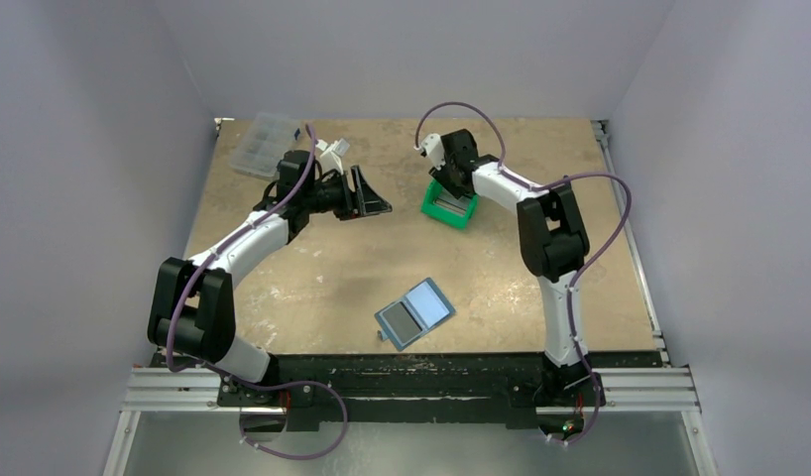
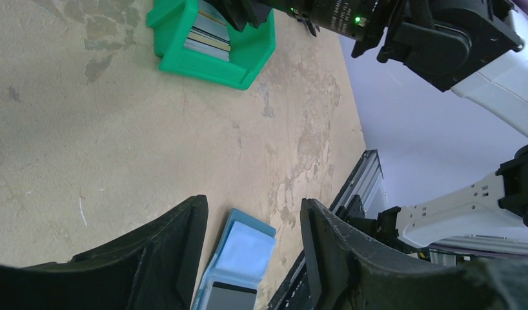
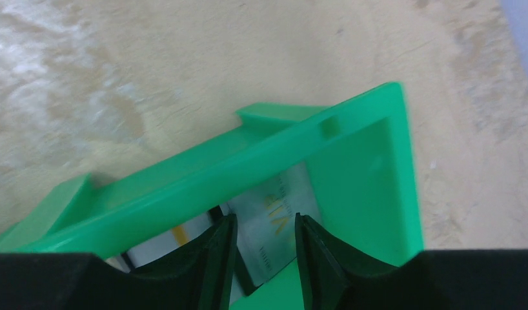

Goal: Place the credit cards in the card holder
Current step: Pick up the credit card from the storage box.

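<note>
While nose-down in the green bin, right gripper narrowly apart over credit cards.

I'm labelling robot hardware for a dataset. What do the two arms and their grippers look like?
The left arm and right arm have white links with bulky black joint housings. A purple cable loops along each. The left gripper and right gripper each have two matte black, tapering fingers. A small green light glows at the right wrist.
</note>
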Motion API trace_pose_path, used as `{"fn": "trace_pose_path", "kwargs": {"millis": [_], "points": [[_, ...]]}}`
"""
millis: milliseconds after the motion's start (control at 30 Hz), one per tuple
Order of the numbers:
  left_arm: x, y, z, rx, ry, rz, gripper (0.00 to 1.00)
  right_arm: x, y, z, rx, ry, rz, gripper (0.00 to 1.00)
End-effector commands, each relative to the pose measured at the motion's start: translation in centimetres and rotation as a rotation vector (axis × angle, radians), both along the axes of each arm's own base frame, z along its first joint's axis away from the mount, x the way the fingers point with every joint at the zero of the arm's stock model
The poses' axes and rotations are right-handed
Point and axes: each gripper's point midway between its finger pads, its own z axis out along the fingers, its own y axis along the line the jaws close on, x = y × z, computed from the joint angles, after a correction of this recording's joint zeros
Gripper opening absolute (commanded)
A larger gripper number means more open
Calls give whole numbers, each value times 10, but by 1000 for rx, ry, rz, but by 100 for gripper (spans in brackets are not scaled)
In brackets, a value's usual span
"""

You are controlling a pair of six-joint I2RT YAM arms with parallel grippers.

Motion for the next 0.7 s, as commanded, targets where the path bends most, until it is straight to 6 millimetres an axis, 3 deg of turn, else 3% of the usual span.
{"fn": "trace_pose_path", "kwargs": {"millis": [0,167,333,467,667], "points": [[2,-2,18,-5,-74,-16,58,17,-2,15,7,-50,-10,47],[2,-2,18,-6,-75,-17,58,21,-6,12,23,-56,-36,46],[3,-2,18,-4,-74,-15,58,30,-12,15,3,-88,-101,31],[3,-2,17,-4,-73,-14,58,36,-15,32,15,-145,-133,25],[2,-2,17,-4,-72,-15,58,44,-22,62,39,-240,-164,25]]}}
